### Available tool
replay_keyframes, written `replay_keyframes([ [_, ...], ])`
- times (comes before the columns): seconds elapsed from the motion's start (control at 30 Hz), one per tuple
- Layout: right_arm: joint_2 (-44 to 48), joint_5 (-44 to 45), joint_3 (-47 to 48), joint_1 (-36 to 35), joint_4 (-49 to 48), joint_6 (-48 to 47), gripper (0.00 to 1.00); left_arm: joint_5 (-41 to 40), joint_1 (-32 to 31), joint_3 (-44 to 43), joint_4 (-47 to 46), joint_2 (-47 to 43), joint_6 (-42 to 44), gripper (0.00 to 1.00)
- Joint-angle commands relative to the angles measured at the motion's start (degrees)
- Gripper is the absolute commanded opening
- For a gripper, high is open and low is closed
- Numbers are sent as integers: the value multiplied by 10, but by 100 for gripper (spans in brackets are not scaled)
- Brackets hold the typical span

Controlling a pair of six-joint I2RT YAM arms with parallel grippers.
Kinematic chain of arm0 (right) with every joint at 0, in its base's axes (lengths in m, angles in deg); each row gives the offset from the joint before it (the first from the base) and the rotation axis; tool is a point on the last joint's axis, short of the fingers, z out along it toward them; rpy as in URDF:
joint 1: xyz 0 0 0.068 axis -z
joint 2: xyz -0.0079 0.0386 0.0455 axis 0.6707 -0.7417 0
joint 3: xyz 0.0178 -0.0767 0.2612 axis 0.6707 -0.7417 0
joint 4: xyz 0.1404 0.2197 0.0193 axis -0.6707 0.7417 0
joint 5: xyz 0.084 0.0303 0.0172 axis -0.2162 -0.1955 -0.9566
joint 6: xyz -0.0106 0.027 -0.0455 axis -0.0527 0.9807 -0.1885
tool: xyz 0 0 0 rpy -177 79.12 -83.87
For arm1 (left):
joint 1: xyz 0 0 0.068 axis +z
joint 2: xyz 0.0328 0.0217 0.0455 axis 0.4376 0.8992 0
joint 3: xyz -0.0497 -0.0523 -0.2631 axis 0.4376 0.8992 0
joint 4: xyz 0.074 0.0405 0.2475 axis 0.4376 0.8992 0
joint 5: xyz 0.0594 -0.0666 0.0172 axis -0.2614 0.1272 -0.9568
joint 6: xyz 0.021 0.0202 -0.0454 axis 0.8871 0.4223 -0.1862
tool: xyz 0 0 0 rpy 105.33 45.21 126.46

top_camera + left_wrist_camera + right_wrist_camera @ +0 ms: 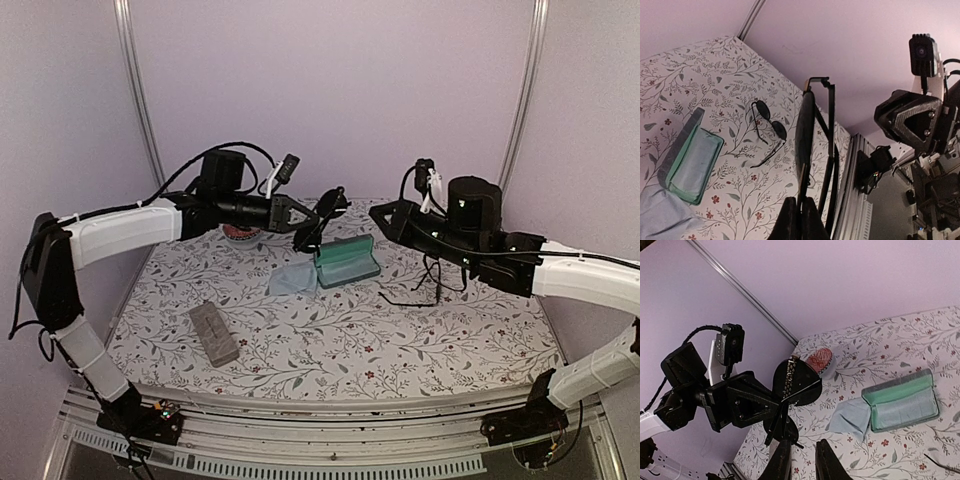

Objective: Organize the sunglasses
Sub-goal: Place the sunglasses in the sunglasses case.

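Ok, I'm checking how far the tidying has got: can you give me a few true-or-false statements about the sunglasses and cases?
1. The left gripper is shut on a dark-lensed pair of sunglasses, holding it above the table. True.
2. The second pair sits inside the green-lined case. False: it lies on the table outside the case, near the right arm.
3. The green-lined case is open. True.
4. The tan-grey case is open too. False: it lies closed, on the left side of the table.
5. A light blue cloth lies beside the green-lined case. True.
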Motion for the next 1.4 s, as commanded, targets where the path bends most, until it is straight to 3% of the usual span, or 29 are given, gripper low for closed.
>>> replay_keyframes([
  [0.0,25,29,-51,8,63,94,18,-4,-13,-73,96,89,139,1],
  [0.37,-16,-3,-97,24,101,195,18,4,-14,-294,234,325,267,1],
  [1.37,-74,-59,-94,34,105,213,17,-115,-22,-485,342,466,452,1],
])
